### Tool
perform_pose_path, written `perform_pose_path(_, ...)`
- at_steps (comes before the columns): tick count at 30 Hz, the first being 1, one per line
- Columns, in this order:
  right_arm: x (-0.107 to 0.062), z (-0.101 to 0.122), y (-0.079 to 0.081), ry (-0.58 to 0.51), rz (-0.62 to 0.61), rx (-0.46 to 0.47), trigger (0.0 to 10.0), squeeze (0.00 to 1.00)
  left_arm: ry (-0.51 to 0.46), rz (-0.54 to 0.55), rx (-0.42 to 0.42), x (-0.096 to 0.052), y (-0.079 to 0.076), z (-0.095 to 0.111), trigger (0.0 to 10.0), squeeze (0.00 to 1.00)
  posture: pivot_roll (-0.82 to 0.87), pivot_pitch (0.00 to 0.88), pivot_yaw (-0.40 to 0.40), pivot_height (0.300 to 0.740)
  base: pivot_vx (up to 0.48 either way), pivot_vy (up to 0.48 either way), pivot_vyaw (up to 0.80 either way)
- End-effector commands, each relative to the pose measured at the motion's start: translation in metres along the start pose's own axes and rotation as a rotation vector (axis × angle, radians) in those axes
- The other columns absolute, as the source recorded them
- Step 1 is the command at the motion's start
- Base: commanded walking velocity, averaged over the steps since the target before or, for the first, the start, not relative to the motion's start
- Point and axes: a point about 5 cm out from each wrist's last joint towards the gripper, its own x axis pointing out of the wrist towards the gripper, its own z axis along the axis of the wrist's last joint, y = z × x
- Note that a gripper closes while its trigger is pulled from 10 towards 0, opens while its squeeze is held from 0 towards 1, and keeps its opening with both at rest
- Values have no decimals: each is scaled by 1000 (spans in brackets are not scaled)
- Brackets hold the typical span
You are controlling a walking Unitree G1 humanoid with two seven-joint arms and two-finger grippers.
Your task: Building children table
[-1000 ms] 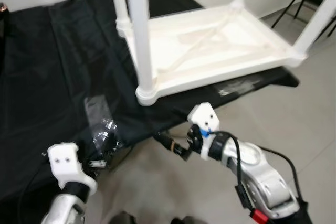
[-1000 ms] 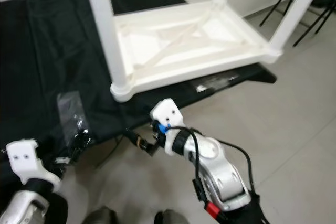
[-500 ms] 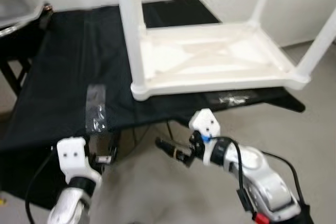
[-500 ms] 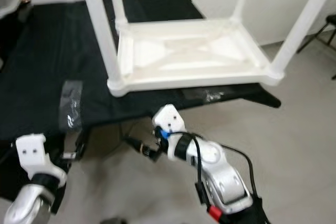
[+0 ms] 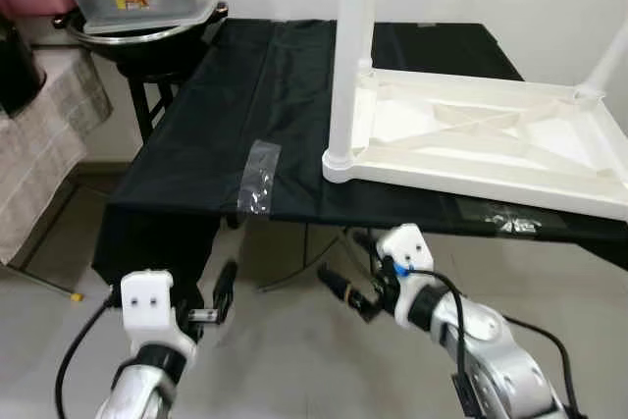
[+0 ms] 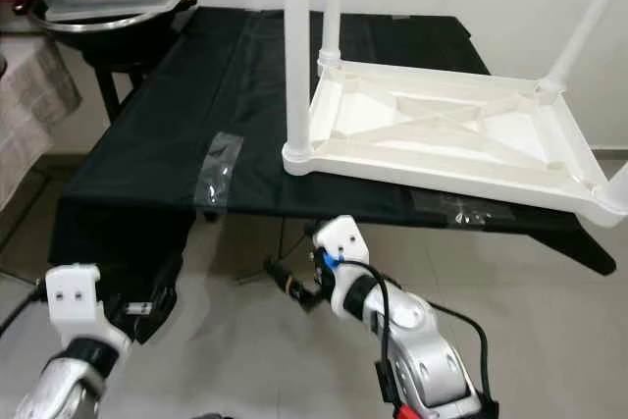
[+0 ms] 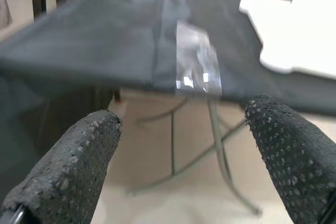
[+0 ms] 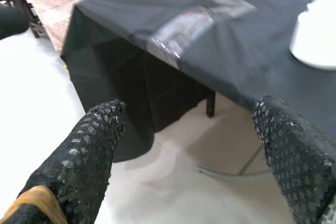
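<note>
Both grippers, left gripper [image 7: 178,166] and right gripper [image 8: 194,156], hang spread and empty below the black-draped table's [image 5: 226,115] edge; beyond them, the upturned white children's table [image 6: 442,144] rests near a clear tape strip [image 5: 257,176].

White plastic children's table [image 6: 446,139] above the right gripper [image 8: 189,145]; black cloth [image 5: 250,105]; clear tape strip [image 5: 257,176]; black, dotted fingers [image 7: 79,156]; beige floor [image 6: 245,340].

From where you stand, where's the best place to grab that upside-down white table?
Probably the near corner leg of the white table: it stands upright and slim, nearest the black-covered table's front edge. Come from the front with the open right gripper, fingers either side.
</note>
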Motion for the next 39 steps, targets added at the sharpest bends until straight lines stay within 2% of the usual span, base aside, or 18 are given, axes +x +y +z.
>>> perform_pose_path(1,2,1,0,-8,0,5,10000,0,25,28,2,-1,6,-6,10000,0,12,123,-45,740,371,0,0)
perform_pose_path(3,3,8,1,-53,28,0,10000,0,22,18,-1,0,5,-5,10000,0,13,121,-46,740,371,0,794)
perform_pose_path(6,7,4,-1,8,14,-79,10000,0,22,14,0,1,5,-5,10000,0,10,123,-44,740,371,0,0)
perform_pose_path(9,6,8,1,-30,56,-51,10000,0,19,13,-1,1,5,-4,10000,0,12,122,-43,740,375,0,0)
perform_pose_path(10,3,15,8,-75,162,1,10000,0,15,9,2,2,5,-4,10000,0,14,125,-46,740,371,0,0)
perform_pose_path(15,-4,20,16,-99,292,20,10000,0,12,2,1,3,5,-3,10000,0,13,127,-45,740,365,0,0)
perform_pose_path(18,-16,27,17,-106,420,30,10000,0,8,-32,2,3,3,-2,10000,0,13,132,-41,740,0,0,0)
perform_pose_path(21,-19,30,14,-107,433,24,10000,0,10,-41,11,3,3,-2,10000,0,13,132,-41,740,0,0,0)
perform_pose_path(22,-23,35,7,-117,427,20,10000,0,11,-54,24,3,3,-2,10000,0,10,139,-41,740,0,0,0)
perform_pose_path(25,-27,40,0,-123,420,19,10000,0,11,-62,35,2,3,-2,10000,0,11,142,-41,740,0,0,0)
perform_pose_path(27,-47,42,-16,-85,426,14,10000,0,13,-73,40,-2,5,-3,10000,0,7,164,-43,740,0,0,0)
perform_pose_path(28,-47,42,-16,-85,426,14,10000,0,13,-73,40,-2,5,-3,10000,0,7,164,-43,740,0,0,0)
perform_pose_path(29,-63,39,-31,-36,399,-10,10000,0,17,-76,38,-6,6,-3,10000,0,4,174,-41,740,0,0,0)
perform_pose_path(31,-63,39,-31,-36,399,-10,10000,0,17,-76,38,-6,6,-3,10000,0,4,174,-41,740,0,0,0)
perform_pose_path(34,-66,43,-56,-21,273,-69,10000,0,23,-87,47,-11,8,-4,10000,0,3,188,-38,740,0,0,0)
perform_pose_path(36,-66,43,-56,-21,273,-69,10000,0,23,-87,47,-11,8,-4,10000,0,3,188,-38,740,0,0,0)
perform_pose_path(37,-68,51,-81,-12,182,-93,10000,0,39,-170,94,-16,5,-7,10000,0,22,212,-51,740,0,0,0)
perform_pose_path(39,-68,51,-81,-12,182,-93,10000,0,39,-170,94,-16,5,-7,10000,0,22,212,-51,740,0,0,0)
